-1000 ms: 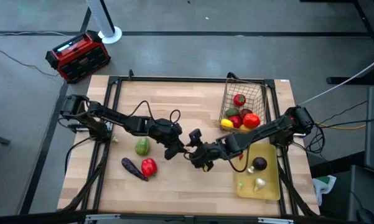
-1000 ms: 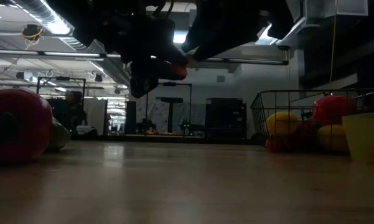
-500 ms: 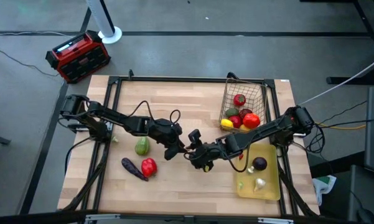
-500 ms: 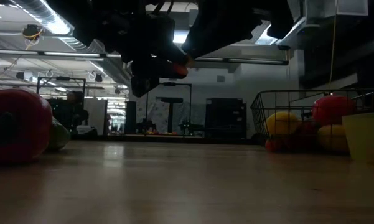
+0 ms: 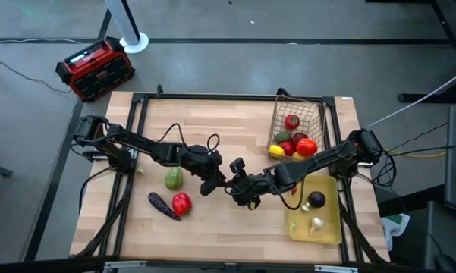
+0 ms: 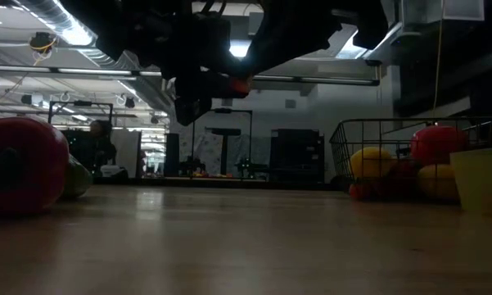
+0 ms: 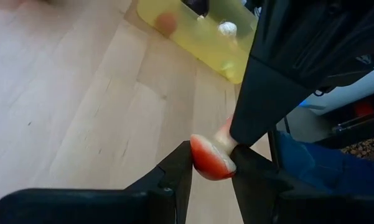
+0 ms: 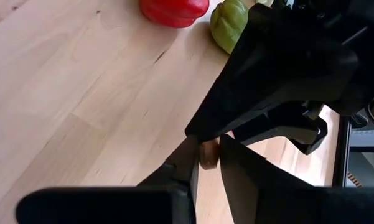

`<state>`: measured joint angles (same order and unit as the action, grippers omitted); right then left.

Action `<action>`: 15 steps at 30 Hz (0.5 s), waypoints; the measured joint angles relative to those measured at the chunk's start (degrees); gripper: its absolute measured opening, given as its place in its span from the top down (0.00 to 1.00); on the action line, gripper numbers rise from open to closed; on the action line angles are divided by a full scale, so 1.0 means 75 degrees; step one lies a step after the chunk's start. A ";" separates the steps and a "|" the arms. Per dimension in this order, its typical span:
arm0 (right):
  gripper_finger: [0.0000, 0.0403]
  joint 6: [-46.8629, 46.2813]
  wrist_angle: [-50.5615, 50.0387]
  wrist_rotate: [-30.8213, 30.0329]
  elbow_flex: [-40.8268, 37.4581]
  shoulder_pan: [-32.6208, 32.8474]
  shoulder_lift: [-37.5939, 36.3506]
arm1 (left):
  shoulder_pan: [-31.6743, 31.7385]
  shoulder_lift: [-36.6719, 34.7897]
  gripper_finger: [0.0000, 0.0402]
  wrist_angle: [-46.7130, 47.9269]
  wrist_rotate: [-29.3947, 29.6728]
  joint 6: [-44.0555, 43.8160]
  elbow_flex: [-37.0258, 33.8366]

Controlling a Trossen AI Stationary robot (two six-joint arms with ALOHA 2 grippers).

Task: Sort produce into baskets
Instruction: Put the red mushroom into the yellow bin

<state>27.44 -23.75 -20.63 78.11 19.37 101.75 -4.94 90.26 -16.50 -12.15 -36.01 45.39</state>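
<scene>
Lettering worth reading doesn't show anywhere, not even on the red box (image 5: 95,68) on the floor. Both hands meet mid-desk above the wood: left hand (image 7: 210,163) pinches a small red piece (image 7: 211,163), and the right hand (image 8: 206,154) has closed on its stem end since a second ago. Rest sits unmoved: basket (image 5: 297,114) of fruit, yellow tray (image 5: 328,229), green pepper (image 5: 173,179), red pepper (image 5: 181,203), eggplant (image 5: 161,205).

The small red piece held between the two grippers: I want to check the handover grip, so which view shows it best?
The left wrist view: the small red piece sits large between the left gripper fingers. The low view shows a red-orange sliver under the dark arms. The right wrist view shows a brownish tip in the right gripper. The high view hides it.
</scene>
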 joint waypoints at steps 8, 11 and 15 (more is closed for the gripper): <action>0.92 -0.0001 -0.0008 0.0015 0.0000 0.0001 0.0000 | -0.0007 0.0000 0.75 -0.0007 -0.0002 -0.0003 0.0000; 0.98 -0.0003 -0.0009 0.0015 0.0001 0.0001 0.0000 | -0.0008 0.0000 0.75 -0.0010 -0.0002 0.0009 0.0000; 0.97 -0.0009 -0.0002 0.0095 0.0001 -0.0001 0.0000 | -0.0009 0.0000 0.74 -0.0019 -0.0008 0.0217 0.0000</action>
<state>27.38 -23.76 -19.91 78.11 19.36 101.75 -5.01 90.26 -16.64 -12.20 -34.38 45.39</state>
